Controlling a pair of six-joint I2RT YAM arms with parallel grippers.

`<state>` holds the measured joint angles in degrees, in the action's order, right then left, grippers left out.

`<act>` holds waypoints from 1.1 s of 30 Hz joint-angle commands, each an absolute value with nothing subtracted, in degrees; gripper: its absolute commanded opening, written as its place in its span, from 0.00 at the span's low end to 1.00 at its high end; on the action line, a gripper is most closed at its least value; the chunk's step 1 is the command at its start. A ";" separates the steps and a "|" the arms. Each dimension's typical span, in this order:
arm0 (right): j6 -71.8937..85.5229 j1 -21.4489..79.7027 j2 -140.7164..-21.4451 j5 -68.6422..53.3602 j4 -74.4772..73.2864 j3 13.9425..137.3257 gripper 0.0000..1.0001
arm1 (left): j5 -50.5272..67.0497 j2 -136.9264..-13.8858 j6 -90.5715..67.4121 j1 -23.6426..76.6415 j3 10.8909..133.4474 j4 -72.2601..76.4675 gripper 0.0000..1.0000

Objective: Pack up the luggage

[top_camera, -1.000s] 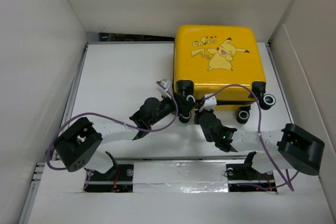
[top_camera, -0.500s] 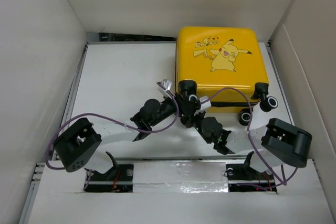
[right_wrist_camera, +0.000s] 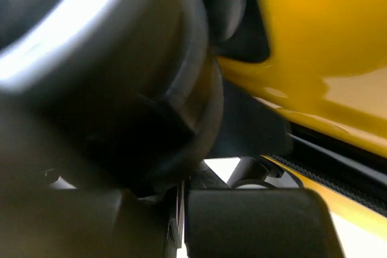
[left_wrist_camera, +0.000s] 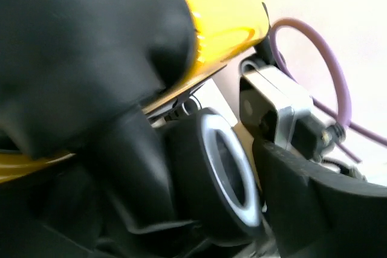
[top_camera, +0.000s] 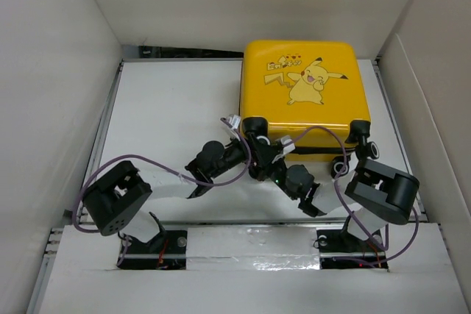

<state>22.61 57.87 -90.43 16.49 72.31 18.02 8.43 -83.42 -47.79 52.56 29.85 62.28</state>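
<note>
Since a moment ago, the luggage (top_camera: 302,86) has been nudged and turned a little on the surface (top_camera: 169,108). The right arm's big elbow has been brought in closer to it.

The luggage is lying flat and shut at the far right of the surface. Its yellow cartoon picture is facing up, and its black wheels are pointed toward the near edge.

The left hand (top_camera: 250,137) is placed at the near left corner of the luggage. Its fingers are spread wide, and a black wheel (left_wrist_camera: 227,170) with a grey ring is seen between them in the left wrist view. Whether the wheel is being touched cannot be told.

The right hand (top_camera: 271,158) is set just beside the left hand, low at the near side of the luggage. Its fingers (right_wrist_camera: 254,222) are pressed together, and nothing is held between them. Yellow shell is seen very close in the right wrist view, but much of that view is blurred.

Purple cables (top_camera: 132,159) are looped along both arms.
</note>
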 commanded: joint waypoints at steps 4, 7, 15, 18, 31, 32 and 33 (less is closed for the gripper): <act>28.13 58.89 -88.25 6.58 77.27 19.70 0.43 | 22.26 -68.76 -41.69 53.79 28.48 71.60 0.99; 29.00 58.89 -84.74 10.80 73.57 15.75 0.68 | 10.40 -53.67 -31.31 53.17 28.30 50.43 0.99; 28.92 58.89 -74.37 13.09 52.23 14.68 0.92 | -9.45 -35.43 -26.71 50.36 25.68 32.54 0.84; 28.39 59.68 -68.22 14.49 38.71 17.21 0.96 | -10.64 -34.10 -29.08 49.04 20.94 29.10 0.36; 26.46 62.40 -48.85 20.65 9.05 27.93 1.00 | -0.89 -48.32 -30.16 50.88 9.67 44.36 0.21; 25.67 62.40 -50.09 20.83 8.79 29.43 1.00 | -0.88 -49.21 -30.15 50.89 9.75 45.52 0.24; 25.06 62.40 -51.58 20.74 8.18 31.18 1.00 | -0.44 -50.18 -29.54 51.76 10.28 46.22 0.27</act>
<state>27.62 61.98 -48.80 18.11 12.43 25.82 -2.74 -48.47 -30.89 50.57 8.54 36.62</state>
